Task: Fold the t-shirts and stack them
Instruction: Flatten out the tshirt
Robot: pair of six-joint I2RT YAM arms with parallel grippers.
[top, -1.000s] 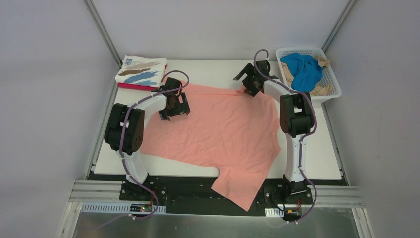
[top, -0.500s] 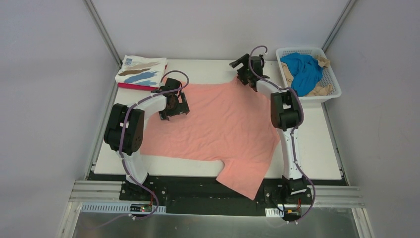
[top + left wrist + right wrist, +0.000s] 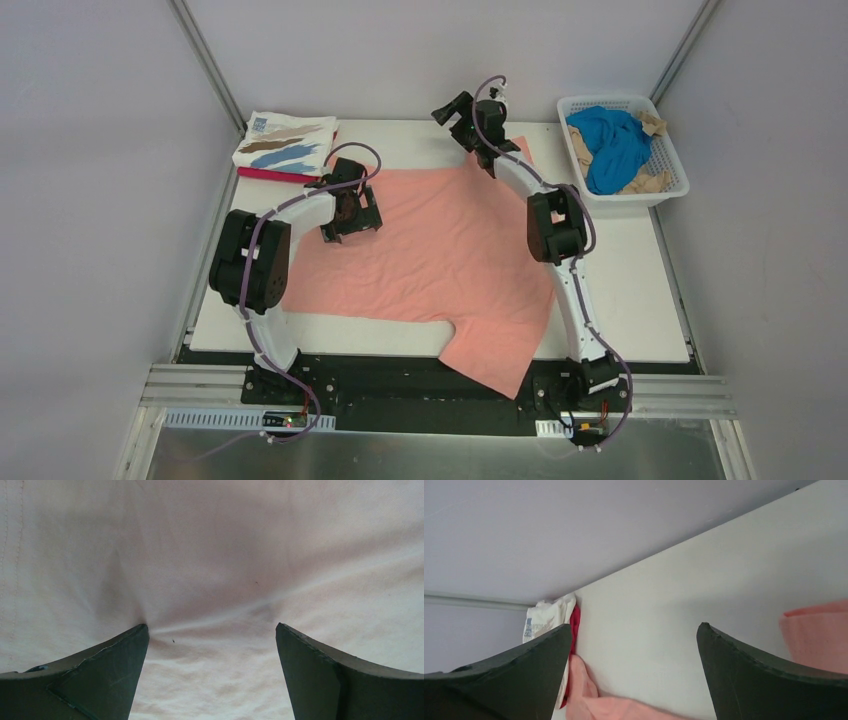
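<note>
Salmon-pink tee [image 3: 440, 250] is lying spread on the table [image 3: 640, 290], one corner drooping over the near edge at 6 o'clock. Left claw [image 3: 352, 212] is resting wide open on the cloth at 10 o'clock, gripping nothing. Right claw [image 3: 462, 115] is hanging open and empty over the far edge at 12 o'clock.

Judgement: flattening step. Draw the drooping corner onto the table and smooth the wrinkles before creasing.

Folded white tee [image 3: 288, 142] is sitting on the magenta tee [image 3: 270, 175] at 11 o'clock.
</note>
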